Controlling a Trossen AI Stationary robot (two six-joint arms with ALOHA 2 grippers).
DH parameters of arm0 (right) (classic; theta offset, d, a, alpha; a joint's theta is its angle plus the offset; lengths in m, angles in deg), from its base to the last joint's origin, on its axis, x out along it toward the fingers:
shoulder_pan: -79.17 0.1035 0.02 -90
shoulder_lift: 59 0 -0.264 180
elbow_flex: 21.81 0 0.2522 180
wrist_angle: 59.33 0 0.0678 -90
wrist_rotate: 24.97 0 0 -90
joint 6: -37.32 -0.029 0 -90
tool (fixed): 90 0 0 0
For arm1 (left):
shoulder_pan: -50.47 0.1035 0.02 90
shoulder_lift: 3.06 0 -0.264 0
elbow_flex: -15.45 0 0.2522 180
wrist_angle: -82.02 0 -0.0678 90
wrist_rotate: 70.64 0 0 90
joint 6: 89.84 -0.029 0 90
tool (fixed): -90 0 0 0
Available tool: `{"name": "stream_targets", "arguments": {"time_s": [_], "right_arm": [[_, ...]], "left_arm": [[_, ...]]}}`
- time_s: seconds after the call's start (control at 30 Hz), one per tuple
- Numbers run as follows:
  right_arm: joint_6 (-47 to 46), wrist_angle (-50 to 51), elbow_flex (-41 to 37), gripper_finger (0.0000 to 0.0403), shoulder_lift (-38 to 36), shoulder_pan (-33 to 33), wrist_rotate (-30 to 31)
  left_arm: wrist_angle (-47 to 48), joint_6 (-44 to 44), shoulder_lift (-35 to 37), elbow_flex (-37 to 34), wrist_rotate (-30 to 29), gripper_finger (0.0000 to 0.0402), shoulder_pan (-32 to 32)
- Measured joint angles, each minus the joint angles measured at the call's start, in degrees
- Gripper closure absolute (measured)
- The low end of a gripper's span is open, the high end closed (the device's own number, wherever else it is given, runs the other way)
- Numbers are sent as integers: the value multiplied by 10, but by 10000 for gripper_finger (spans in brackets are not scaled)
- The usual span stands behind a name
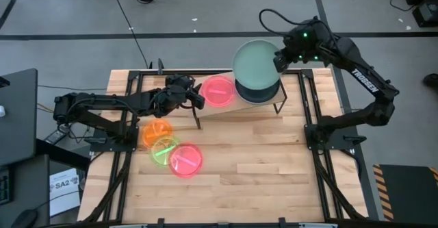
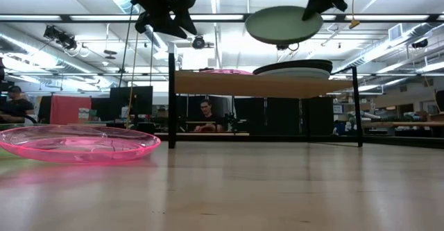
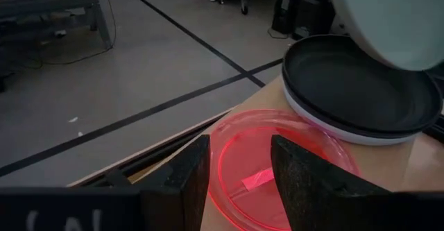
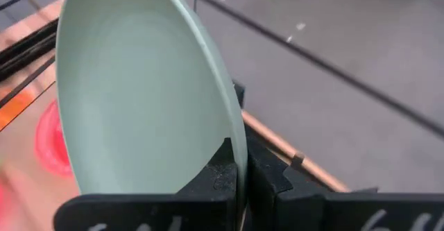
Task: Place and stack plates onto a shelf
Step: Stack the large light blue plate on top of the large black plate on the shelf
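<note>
The slatted wooden worktop (image 1: 260,159) carries the shelf (image 1: 226,108), a slanted light-brown board on thin black legs, toward its far edge. On the shelf lies a red plate (image 1: 217,91); just beside it sits a stack with a black plate (image 3: 357,85) on top. On the worktop, nearer than the shelf, lie overlapping orange (image 1: 156,131), green (image 1: 163,149) and pink (image 1: 185,160) plates.
</note>
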Motion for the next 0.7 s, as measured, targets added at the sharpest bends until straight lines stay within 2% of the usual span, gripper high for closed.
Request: {"name": "stream_targets", "arguments": {"time_s": [0.33,0.7], "right_arm": [[1,55,0,384,40,-75,-105],[16,86,0,384,97,-106,-149]], "left_arm": [[0,0,0,0,0,244,0],[-1,0,0,0,0,244,0]]}}
